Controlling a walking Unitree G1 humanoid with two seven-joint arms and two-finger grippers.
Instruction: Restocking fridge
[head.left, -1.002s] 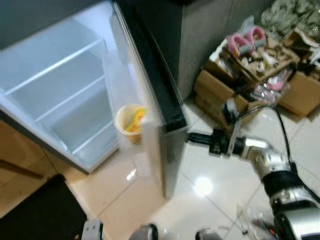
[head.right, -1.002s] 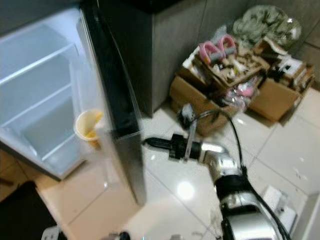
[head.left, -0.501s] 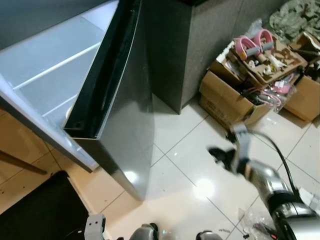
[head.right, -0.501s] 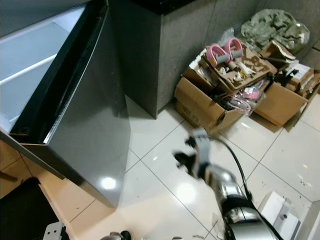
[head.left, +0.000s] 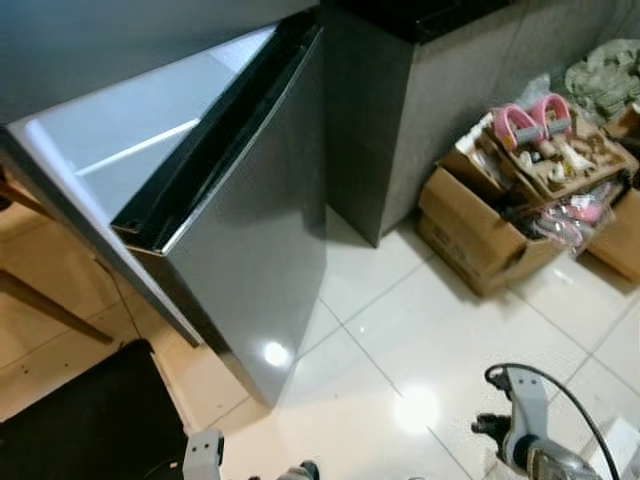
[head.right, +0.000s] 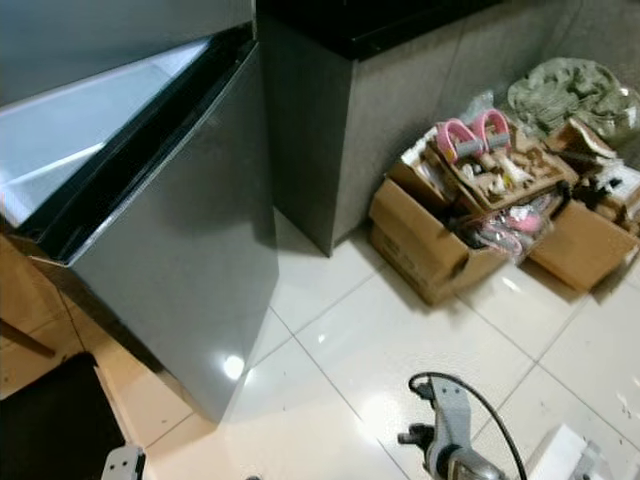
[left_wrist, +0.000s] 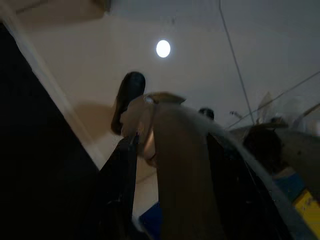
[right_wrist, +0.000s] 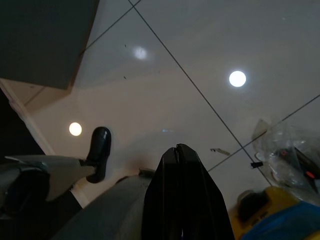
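The fridge's grey door stands partly open, with a narrow wedge of the white lit interior showing above its dark top edge. What is inside is hidden. My right arm hangs low at the bottom right, well away from the door. In the right wrist view my right gripper is shut on nothing and points down at the pale tiled floor. My left arm hangs idle; its wrist view is dim and looks at the floor beside my foot.
A dark grey counter block stands right of the fridge. Open cardboard boxes full of clutter sit against it on the right. A black mat lies at the lower left. A clear plastic bag lies by my feet.
The fridge door has swung from wide open to partly open, hiding the yellow cup on its shelf. My right arm has drawn back from the door's edge and dropped low.
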